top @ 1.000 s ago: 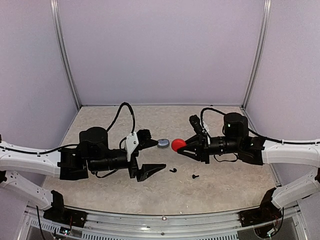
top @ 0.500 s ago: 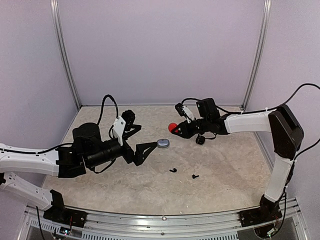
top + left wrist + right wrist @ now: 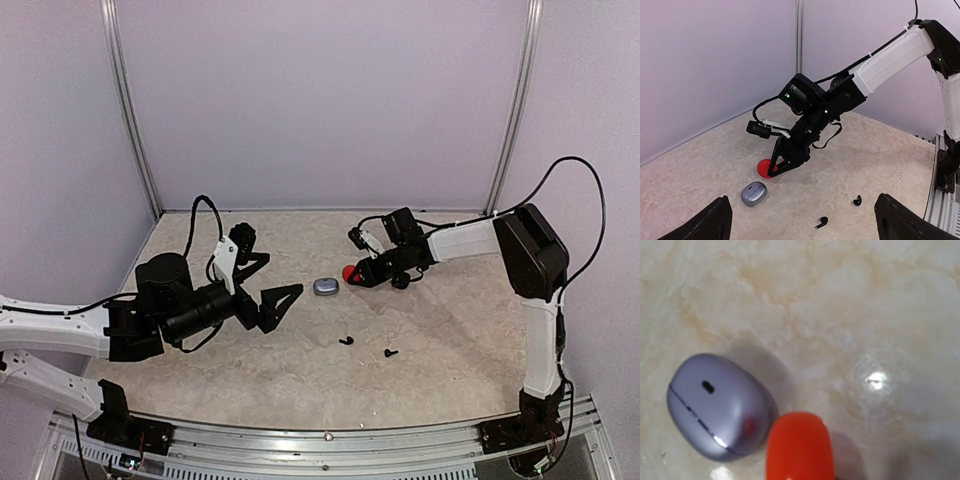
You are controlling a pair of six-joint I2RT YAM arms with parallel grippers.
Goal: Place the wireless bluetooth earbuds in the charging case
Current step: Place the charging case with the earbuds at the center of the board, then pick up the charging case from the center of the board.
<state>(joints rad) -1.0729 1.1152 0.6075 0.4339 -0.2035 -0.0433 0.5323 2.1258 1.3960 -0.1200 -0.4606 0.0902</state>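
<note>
Black earbuds (image 3: 346, 341) lying long-axis left-right, left jaws spread wide, right jaws gripping red case (image 3: 349, 272).

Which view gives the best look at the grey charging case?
Right wrist: the grey case fills the lower left, closed, its seam and a small dark slot clear. Left wrist shows it small but whole, beside the red case. Top external shows only a small grey oval.
</note>
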